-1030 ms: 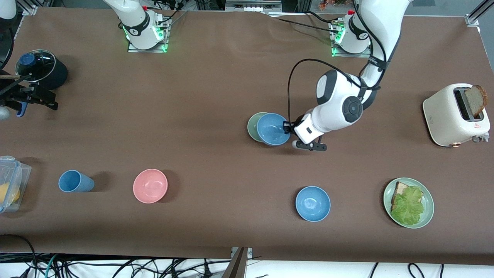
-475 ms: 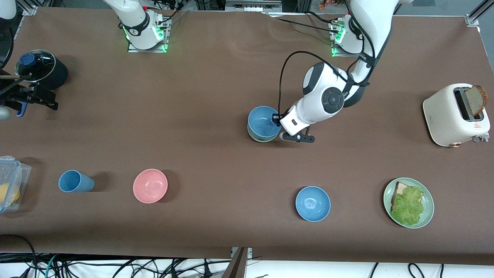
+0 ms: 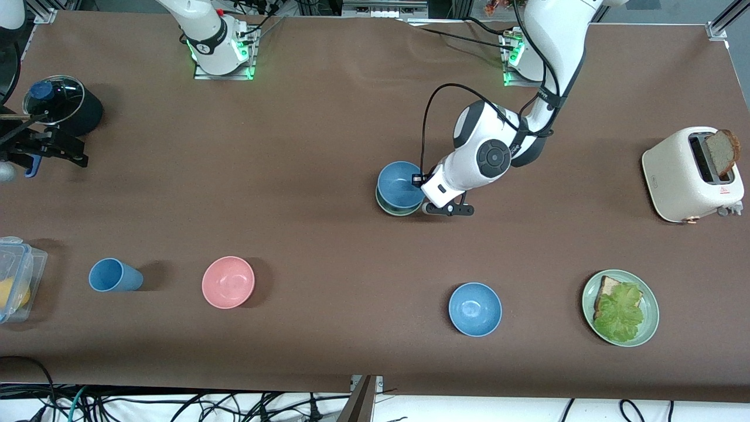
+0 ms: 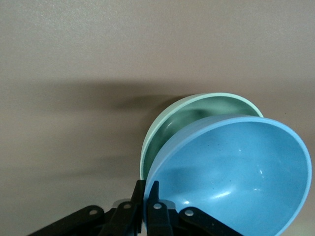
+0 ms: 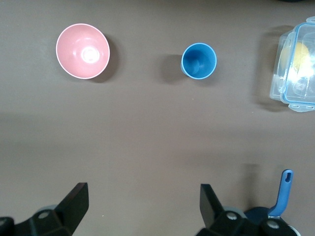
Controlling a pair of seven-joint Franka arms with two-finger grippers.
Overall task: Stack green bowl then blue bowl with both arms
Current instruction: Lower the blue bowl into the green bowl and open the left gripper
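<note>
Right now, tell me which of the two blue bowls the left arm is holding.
The blue bowl sitting in the green bowl, its rim pinched by the left gripper. The other blue bowl lies alone, nearer the camera.

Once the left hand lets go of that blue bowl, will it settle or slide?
Likely settles: the blue bowl already sits tilted inside the green bowl, whose rim cups it. Both look glossy, so it may slip level. The left hand pinches only its rim.
</note>
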